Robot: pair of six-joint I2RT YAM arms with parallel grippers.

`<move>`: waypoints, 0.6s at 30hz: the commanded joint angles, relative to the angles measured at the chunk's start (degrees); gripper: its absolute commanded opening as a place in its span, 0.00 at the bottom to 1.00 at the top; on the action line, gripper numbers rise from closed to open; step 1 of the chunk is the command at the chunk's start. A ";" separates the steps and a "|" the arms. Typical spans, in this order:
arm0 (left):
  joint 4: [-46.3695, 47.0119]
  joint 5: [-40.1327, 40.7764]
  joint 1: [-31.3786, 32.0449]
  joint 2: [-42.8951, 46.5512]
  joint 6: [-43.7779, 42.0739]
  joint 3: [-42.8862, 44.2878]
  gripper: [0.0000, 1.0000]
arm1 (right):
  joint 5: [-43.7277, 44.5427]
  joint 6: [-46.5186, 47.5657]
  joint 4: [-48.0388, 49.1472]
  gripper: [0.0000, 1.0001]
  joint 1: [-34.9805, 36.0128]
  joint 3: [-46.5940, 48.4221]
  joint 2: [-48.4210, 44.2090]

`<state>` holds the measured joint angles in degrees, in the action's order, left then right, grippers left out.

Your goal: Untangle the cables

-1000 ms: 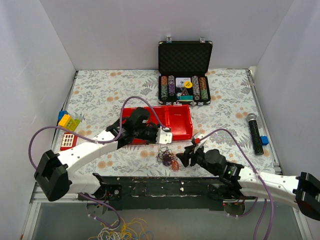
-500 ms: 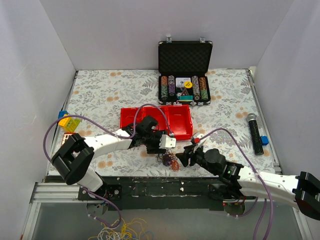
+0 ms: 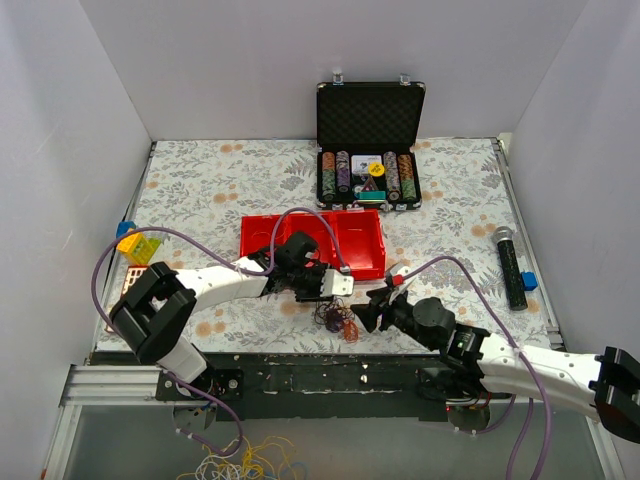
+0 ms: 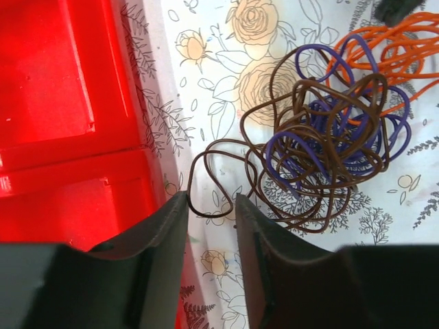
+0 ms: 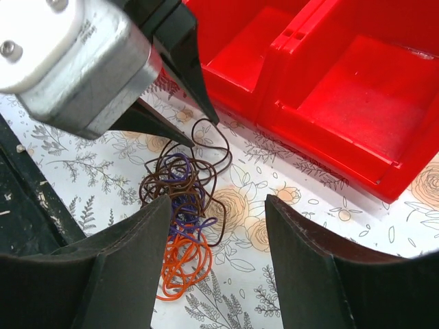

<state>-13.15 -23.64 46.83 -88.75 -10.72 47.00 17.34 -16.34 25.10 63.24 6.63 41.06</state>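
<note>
Cables are the story here, the thin orange, purple and dark brown wires (image 4: 322, 130), and the left jaws are right at their edge. They're parted by only a narrow gap, with one stray loop of dark brown wire lying across that gap at the tips. Pinched? Not that I can see; the loop looks loose between them, nothing gripped. Over to the right jaws: spread wide, holding nothing, low over the desk, with the clump showing between the two fingers in the right wrist view.

Move outward and there's the clump itself, one tangle on the flower-printed desk cloth (image 4: 206, 41). Brown and purple are threaded through each other, and the orange coils are bunched on the side nearer the right arm. It lies just in front of the red plastic three-compartment tray (image 3: 355, 245), between the two arms, near the front edge of the desk.

So where does that leave the job? By my read, barely begun: no colour is pulled free, and no wire lies apart from the others. Everything is left to do: catch that brown tail, pin the bundle, draw the strands out one by one. Both arms are placed for it, and that's all I'd credit.
</note>
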 commanded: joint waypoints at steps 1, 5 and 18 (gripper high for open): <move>-1.71 -3.60 0.02 0.24 -1.41 1.25 0.30 | -0.29 -0.19 3.11 0.65 -0.58 -0.22 -1.42; -1.53 -3.96 0.02 -0.11 -0.97 2.21 0.22 | -0.38 -0.19 3.11 0.65 -0.66 -0.30 -1.42; -2.23 0.96 1.42 13.58 5.80 5.11 0.00 | 0.76 4.47 0.56 0.79 -1.81 4.35 -2.30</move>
<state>-14.76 -23.86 47.05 -85.52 -7.29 49.43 17.43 -15.00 24.84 62.17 6.74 39.51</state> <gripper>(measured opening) 0.017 0.758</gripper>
